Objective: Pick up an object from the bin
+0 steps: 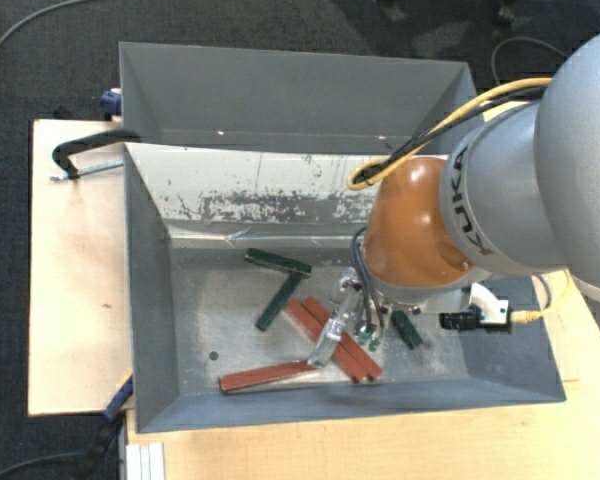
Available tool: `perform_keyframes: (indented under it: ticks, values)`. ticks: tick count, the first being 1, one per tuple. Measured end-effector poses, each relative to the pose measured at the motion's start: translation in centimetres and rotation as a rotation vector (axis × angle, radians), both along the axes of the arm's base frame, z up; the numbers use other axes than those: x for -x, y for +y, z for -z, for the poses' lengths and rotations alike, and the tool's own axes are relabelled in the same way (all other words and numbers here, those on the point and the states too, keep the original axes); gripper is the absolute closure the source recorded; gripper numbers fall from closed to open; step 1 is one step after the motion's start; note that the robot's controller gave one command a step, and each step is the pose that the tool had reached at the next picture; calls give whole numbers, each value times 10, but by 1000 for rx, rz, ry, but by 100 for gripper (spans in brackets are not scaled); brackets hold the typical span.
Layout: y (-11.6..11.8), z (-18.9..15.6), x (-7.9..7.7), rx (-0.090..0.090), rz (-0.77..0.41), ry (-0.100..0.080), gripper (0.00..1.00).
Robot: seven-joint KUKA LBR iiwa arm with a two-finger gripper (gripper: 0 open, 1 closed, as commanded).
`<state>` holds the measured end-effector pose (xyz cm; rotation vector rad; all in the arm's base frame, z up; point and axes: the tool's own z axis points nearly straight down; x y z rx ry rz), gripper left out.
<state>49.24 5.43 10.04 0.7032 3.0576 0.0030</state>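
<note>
My gripper (330, 346) is low in the bin's front right part, under the orange wrist cover. It sits right on a pair of red-brown flat bars (352, 356) that lie side by side on a slant. A longer red-brown bar (268, 376) lies along the front wall, its right end just under the gripper. Nothing can be made out held in the gripper.
Two dark green sticks lie left of the gripper, one (278, 261) near the back wall and one (280, 301) slanted below it. A short dark green piece (408, 330) lies to the gripper's right. The arm covers the bin's right side.
</note>
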Motion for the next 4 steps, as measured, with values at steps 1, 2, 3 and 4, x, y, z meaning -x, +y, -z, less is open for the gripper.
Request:
perform_keyframes:
  ticks: [1,2,3,4]
  values:
    - [4,30,-4,-1,142,7,0]
    - [4,30,-5,-1,141,4,0]
    - [5,28,-5,-2,140,5,100]
    - [5,-26,-7,-1,138,-4,100]
